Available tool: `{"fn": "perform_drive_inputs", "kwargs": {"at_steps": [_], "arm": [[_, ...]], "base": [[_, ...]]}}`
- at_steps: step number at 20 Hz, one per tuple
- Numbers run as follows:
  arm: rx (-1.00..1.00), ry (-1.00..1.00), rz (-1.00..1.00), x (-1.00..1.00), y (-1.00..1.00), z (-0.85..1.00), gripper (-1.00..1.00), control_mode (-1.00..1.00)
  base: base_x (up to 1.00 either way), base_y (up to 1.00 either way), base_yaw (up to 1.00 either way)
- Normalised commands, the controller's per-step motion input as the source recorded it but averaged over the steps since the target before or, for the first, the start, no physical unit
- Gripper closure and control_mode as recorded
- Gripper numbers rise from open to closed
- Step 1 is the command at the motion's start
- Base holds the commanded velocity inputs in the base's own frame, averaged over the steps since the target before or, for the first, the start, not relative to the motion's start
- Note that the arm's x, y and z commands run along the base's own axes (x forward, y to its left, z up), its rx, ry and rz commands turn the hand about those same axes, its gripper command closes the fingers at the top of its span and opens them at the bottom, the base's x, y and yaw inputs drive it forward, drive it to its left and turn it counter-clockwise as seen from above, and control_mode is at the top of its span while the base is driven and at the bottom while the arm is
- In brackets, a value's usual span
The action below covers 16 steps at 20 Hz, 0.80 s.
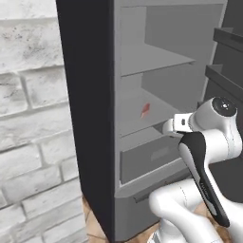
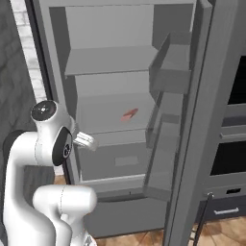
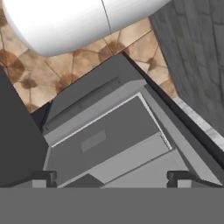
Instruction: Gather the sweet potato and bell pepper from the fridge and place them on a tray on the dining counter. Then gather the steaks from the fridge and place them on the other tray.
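One small red thing (image 1: 145, 110) lies on the fridge's (image 2: 120, 62) middle shelf, near the center of both base pictures; it is too blurry to name. Other shelves look bare. Low down sits a closed grey drawer (image 3: 103, 142). The gripper (image 3: 112, 177) points down at it, fingers spread wide, holding nothing.

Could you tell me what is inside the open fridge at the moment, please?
A small red item lies on a middle shelf of the fridge; the shelf above it looks bare. What the closed drawer holds can't be seen.
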Motion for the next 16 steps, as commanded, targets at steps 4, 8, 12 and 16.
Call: {"fn": "perform_drive_inputs", "kwargs": {"at_steps": [4, 8, 12, 16], "arm": [[0.0, 0.0, 0.0, 0.0, 0.0, 0.0, -1.0, 1.0], [0.0, 0.0, 0.0, 0.0, 0.0, 0.0, -1.0, 1.0], [0.0, 0.0, 0.0, 0.0, 0.0, 0.0, -1.0, 1.0], [0.0, -0.02, -0.01, 0.0, 0.0, 0.0, -1.0, -1.0]], "base": [[0.46, 0.0, -0.16], [0.42, 0.0, -0.14], [0.18, 0.0, -0.08], [0.01, 0.0, -0.03]]}}
